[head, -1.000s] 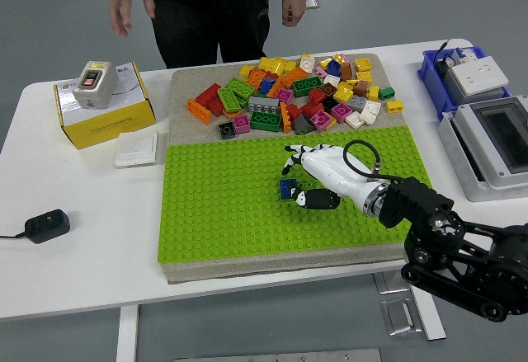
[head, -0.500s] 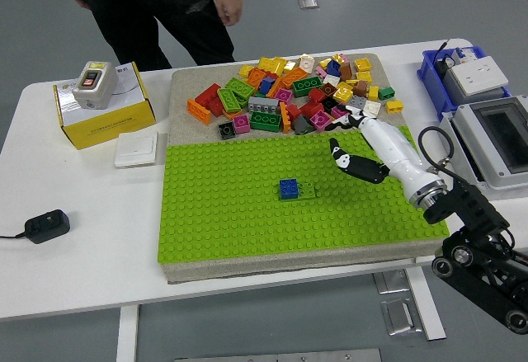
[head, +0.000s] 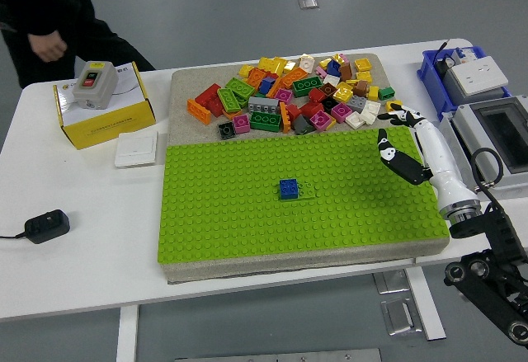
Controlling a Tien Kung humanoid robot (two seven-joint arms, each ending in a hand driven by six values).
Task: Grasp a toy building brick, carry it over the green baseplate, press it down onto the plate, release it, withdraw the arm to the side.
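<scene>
A blue brick (head: 288,187) sits on a small green brick on the green baseplate (head: 231,213), near the plate's middle. My right hand (head: 399,137) is white with black fingertips and hovers at the plate's right edge, well right of the blue brick. Its fingers are relaxed and hold nothing. A pile of loose bricks (head: 297,94) in several colours lies on the tan mat behind the plate. My left hand does not show.
A yellow box (head: 103,115) with a grey switch on it and a white square plate (head: 137,148) stand at the left. A black adapter (head: 46,224) lies near the left edge. Blue bin (head: 436,69) and grey electrical boxes (head: 495,143) fill the right. A person (head: 49,24) stands at the far left.
My right hand let go of the blue brick on the plate and drew back to the right edge. The person walked from the table's far middle to the far left.
</scene>
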